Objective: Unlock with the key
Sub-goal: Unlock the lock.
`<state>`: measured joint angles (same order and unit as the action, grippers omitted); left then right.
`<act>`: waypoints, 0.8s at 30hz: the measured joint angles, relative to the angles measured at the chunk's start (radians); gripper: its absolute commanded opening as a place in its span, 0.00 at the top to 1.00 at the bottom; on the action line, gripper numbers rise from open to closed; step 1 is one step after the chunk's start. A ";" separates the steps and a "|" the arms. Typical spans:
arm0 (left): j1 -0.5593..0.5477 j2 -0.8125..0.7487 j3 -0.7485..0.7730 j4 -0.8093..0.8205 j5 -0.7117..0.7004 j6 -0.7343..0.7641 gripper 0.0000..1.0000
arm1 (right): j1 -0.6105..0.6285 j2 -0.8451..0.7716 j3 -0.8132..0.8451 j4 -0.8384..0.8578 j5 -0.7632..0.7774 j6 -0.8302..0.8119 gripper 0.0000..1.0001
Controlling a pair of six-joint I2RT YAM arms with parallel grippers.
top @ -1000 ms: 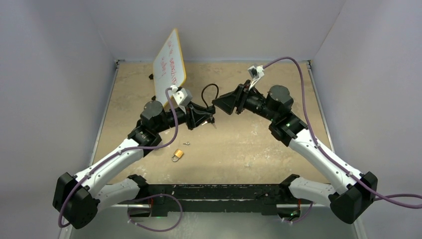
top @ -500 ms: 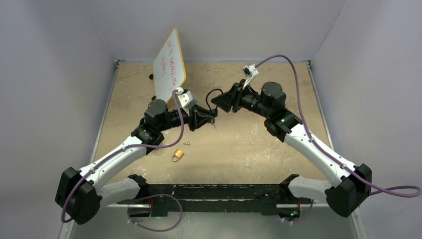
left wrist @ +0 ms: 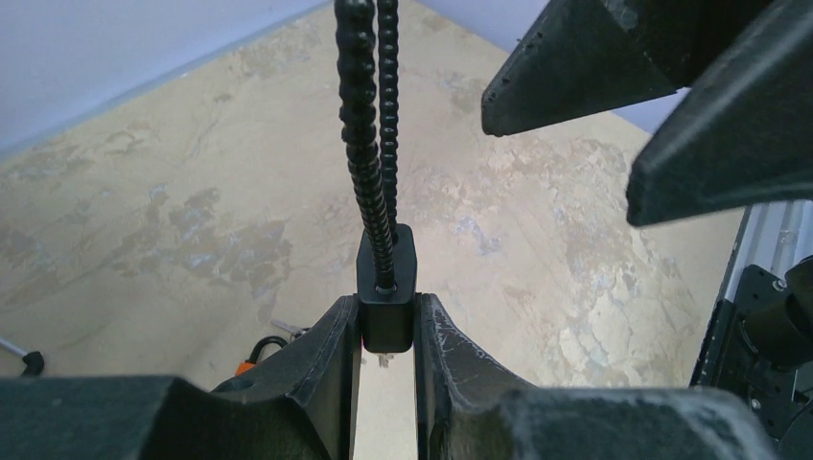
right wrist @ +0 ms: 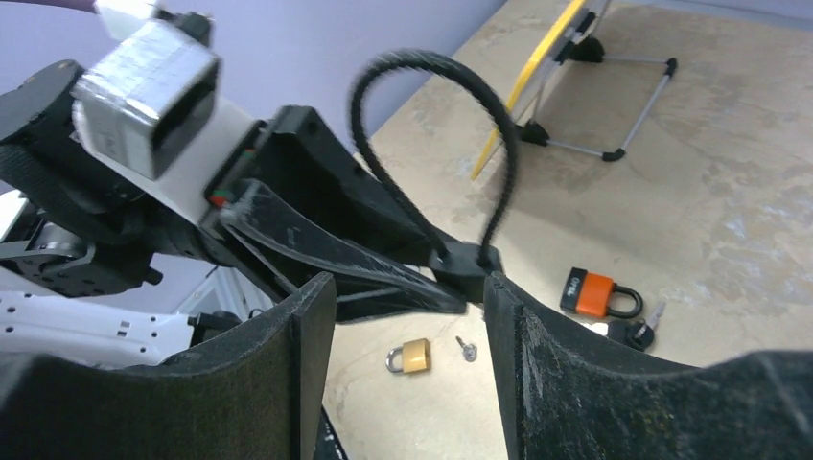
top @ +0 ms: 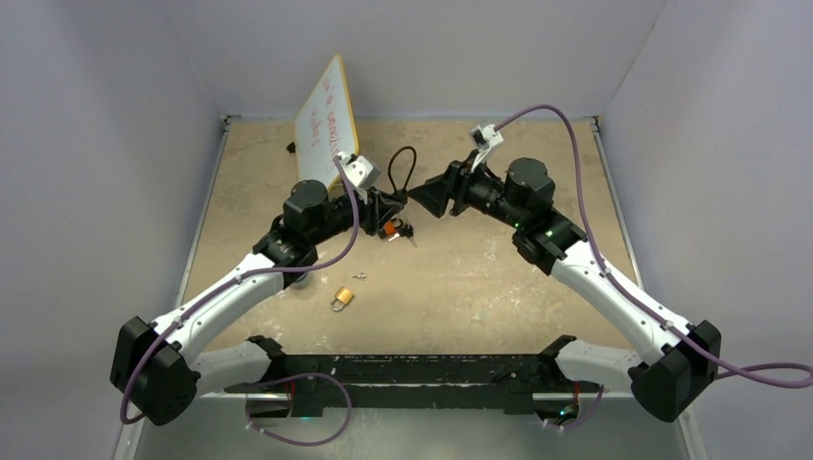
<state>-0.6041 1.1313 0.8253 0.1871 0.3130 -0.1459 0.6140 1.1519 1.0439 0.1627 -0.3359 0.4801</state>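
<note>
While the left fingers clench the cable lock by its body, seemingly steadying it aloft for unlocking, the right fingers are closing, still empty, alongside.

From my station, the tabletop is a worn, mottled tan sheet. I take the brass padlock as my mark; it lies flat with its shackle closed. Just beyond it, a little to the right, lies a small silver key, not touching it. Farther beyond and to the right lies an orange padlock on its side, with a black-headed key just beside its shackle. Well beyond the brass padlock, toward the far left corner, a yellow-edged whiteboard stands tilted on a wire stand.
</note>
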 measured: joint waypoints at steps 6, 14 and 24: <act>0.000 0.017 0.003 -0.034 0.003 0.000 1.00 | 0.074 0.103 0.095 -0.012 0.006 -0.039 0.42; 0.000 0.017 0.003 -0.037 0.034 -0.002 1.00 | 0.095 0.181 0.137 -0.048 0.084 -0.068 0.68; 0.001 0.011 0.000 -0.037 0.042 -0.006 1.00 | 0.107 0.213 0.164 -0.066 0.198 -0.127 1.00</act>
<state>-0.6033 1.1423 0.8253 0.1497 0.3550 -0.1524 0.7208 1.3651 1.2076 0.0967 -0.1383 0.3531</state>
